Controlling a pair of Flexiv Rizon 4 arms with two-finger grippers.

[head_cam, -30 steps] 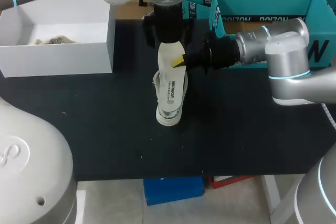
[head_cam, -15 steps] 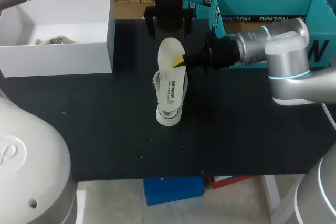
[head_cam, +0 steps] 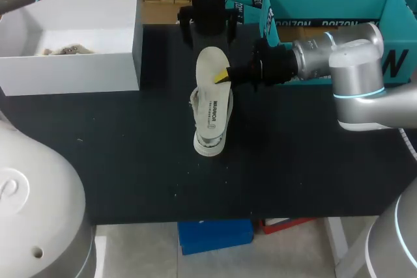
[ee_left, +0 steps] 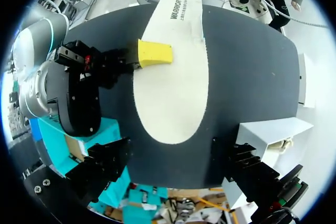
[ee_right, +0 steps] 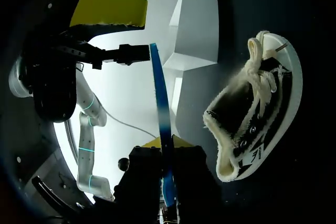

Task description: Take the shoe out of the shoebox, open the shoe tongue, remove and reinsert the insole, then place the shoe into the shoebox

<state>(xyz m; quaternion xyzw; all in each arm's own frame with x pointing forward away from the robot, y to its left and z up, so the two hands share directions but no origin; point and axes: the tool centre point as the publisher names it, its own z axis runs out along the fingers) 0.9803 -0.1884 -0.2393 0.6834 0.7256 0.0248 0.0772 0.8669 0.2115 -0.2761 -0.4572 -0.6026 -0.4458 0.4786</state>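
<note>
While my right gripper [head_cam: 223, 76] is grasping the removed insole [head_cam: 212, 99] and left gripper [head_cam: 208, 30] is hanging released, I am awaiting reinsertion and boxing.

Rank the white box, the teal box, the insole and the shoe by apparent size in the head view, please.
1-2. White box and teal box: they look alike; the right arm hides part of the teal one.
3. Insole.
4. Shoe: mostly hidden under the insole, so unsure.
</note>
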